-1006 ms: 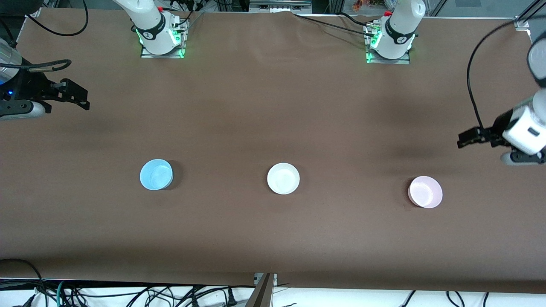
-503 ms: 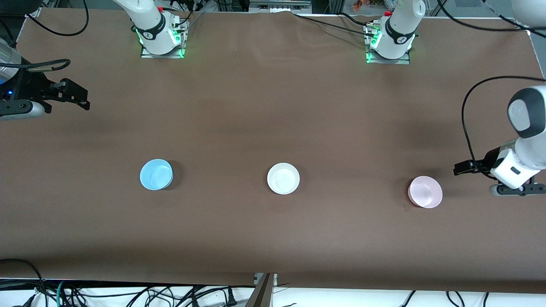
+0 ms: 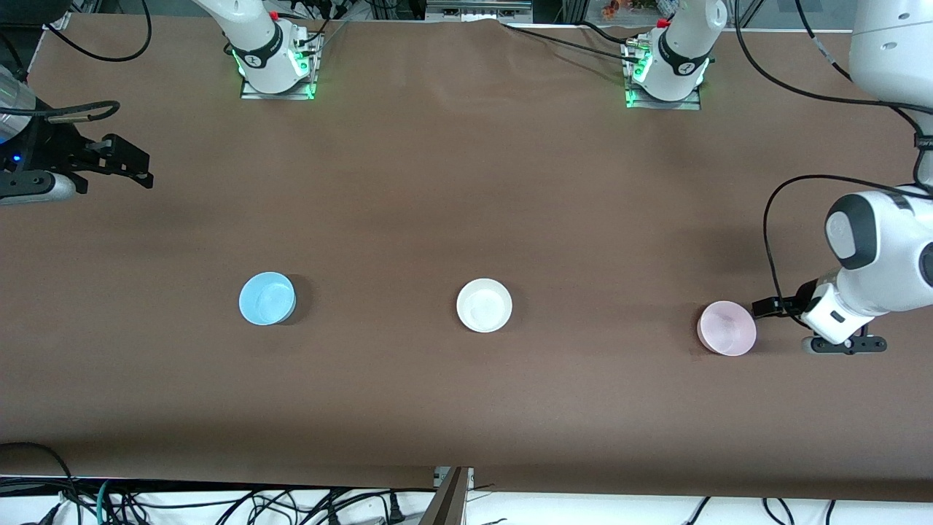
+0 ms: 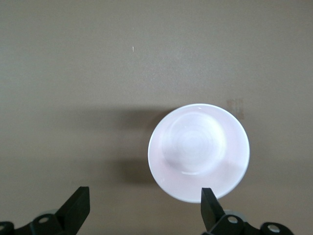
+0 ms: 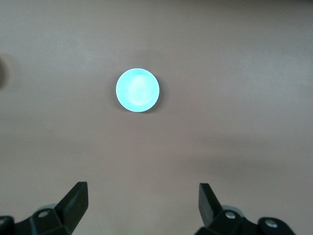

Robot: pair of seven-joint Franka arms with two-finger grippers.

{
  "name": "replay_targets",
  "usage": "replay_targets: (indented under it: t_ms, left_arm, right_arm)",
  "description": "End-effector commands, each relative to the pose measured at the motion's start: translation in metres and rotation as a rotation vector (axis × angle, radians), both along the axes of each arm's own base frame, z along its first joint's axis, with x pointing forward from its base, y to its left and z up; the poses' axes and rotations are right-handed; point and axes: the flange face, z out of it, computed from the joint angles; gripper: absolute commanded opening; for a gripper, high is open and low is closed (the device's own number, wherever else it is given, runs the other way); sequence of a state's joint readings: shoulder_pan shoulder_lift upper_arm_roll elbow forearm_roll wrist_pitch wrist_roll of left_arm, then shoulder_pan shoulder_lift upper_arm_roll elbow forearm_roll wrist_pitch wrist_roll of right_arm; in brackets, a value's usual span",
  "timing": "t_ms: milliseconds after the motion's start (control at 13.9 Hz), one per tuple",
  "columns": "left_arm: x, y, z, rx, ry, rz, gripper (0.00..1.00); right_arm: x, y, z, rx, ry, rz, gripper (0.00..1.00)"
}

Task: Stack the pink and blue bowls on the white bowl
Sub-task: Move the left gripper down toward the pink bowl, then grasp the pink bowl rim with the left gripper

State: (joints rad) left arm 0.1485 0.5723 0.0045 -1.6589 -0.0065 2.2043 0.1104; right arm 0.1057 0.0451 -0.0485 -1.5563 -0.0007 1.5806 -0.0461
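Left gripper (image 3: 764,306) hangs spread just beside your pink bowl (image 3: 726,328) to take its rim, right gripper (image 3: 138,169) waits parted, blue bowl (image 3: 267,297) and centre white bowl (image 3: 484,305) apart.

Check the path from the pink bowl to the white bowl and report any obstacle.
Nothing visible stands between them: only bare table lies between the pink bowl and the white bowl. The left gripper, open, is beside the pink bowl; the right gripper waits, open.
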Motion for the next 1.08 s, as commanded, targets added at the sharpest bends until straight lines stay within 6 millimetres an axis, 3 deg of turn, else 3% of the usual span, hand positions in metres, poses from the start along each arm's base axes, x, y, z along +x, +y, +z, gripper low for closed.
replay_targets:
  t_ms: [0,144,288,503,934,1006]
  left_arm:
    - [-0.004,0.001,-0.027,-0.004,-0.019,-0.025,1.0]
    - [-0.004,0.0,-0.057,0.0,-0.04,-0.027,1.0]
    - [-0.006,0.0,-0.075,0.004,-0.058,-0.048,1.0]
    - [-0.013,0.02,-0.08,0.0,-0.056,-0.076,1.0]
    - [-0.011,0.016,-0.075,-0.004,-0.063,-0.076,1.0]
    - [-0.009,0.007,-0.073,-0.014,-0.065,-0.079,1.0]
  right_arm:
    - [0.002,-0.001,0.005,0.019,-0.003,-0.012,1.0]
    - [0.002,-0.001,0.005,0.019,-0.003,-0.012,1.0]
    - [0.002,-0.001,0.005,0.019,-0.003,-0.012,1.0]
    - [0.002,-0.001,0.006,0.02,-0.006,-0.012,1.0]
    - [0.002,-0.001,0.006,0.02,-0.006,-0.012,0.99]
    - [0.002,-0.001,0.006,0.02,-0.006,-0.012,1.0]
